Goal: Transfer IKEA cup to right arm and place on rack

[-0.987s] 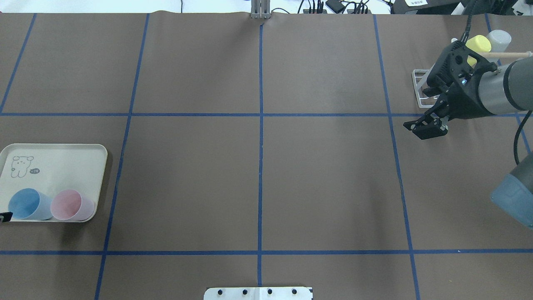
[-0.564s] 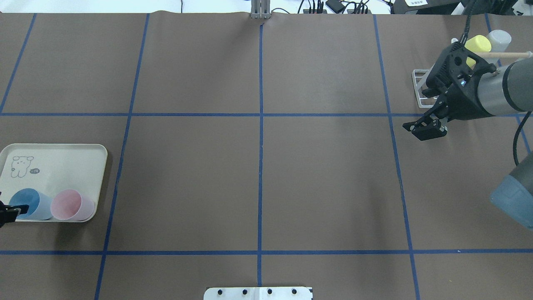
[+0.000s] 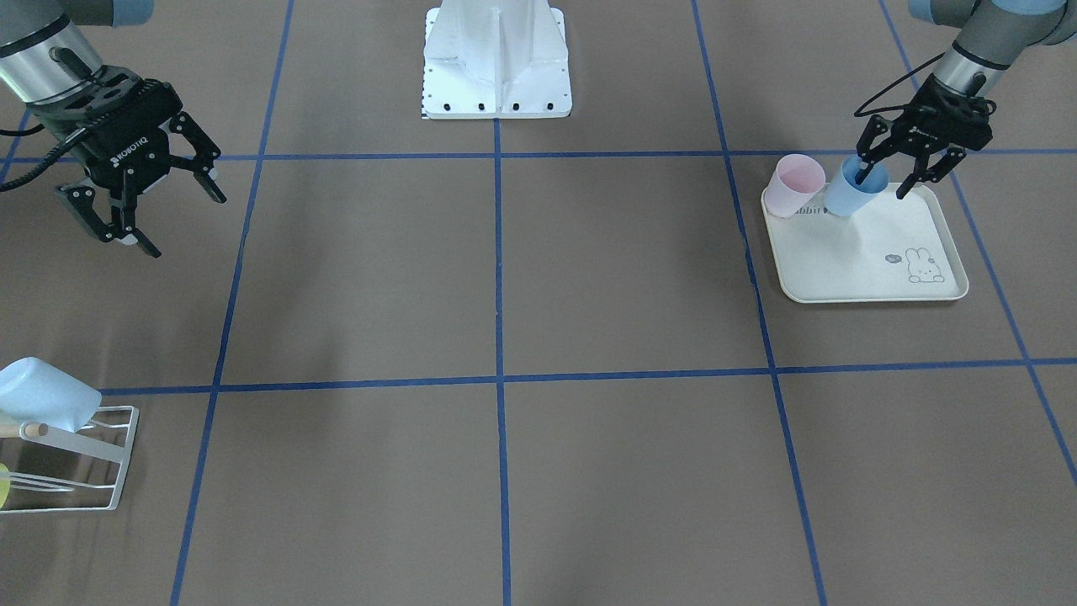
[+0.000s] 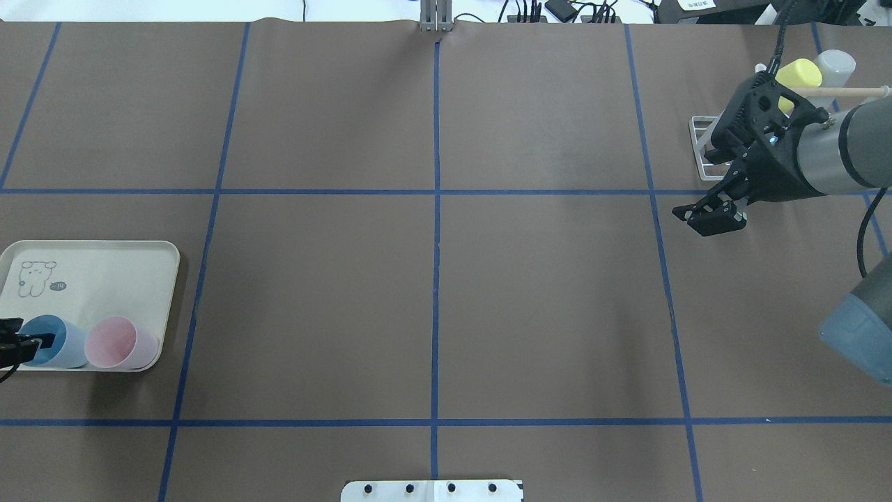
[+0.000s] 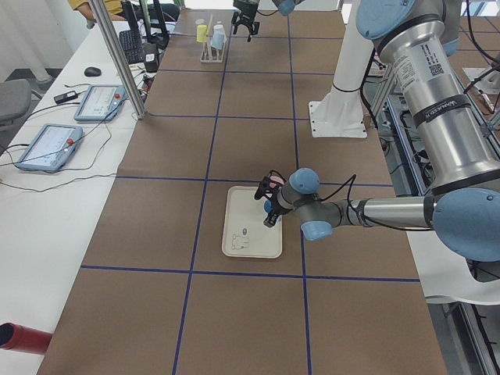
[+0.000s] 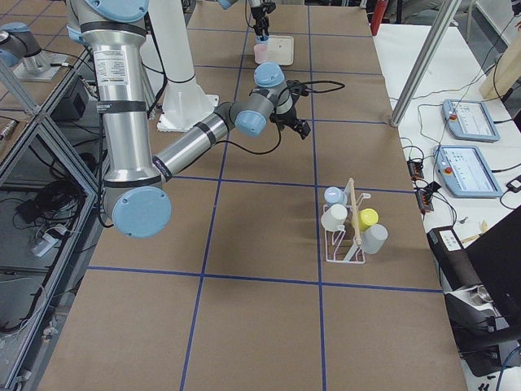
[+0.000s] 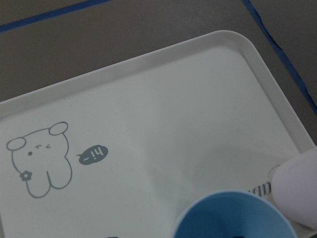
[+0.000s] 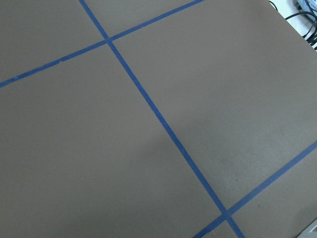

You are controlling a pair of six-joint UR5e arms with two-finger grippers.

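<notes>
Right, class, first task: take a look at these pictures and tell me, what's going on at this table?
The left gripper is at the blue cup on the cream tray, jaws open, with one finger inside the cup's mouth and one outside; it has not closed yet. A pink cup sits beside it. The right gripper hangs open over the table near the rack, which already holds other cups.
</notes>
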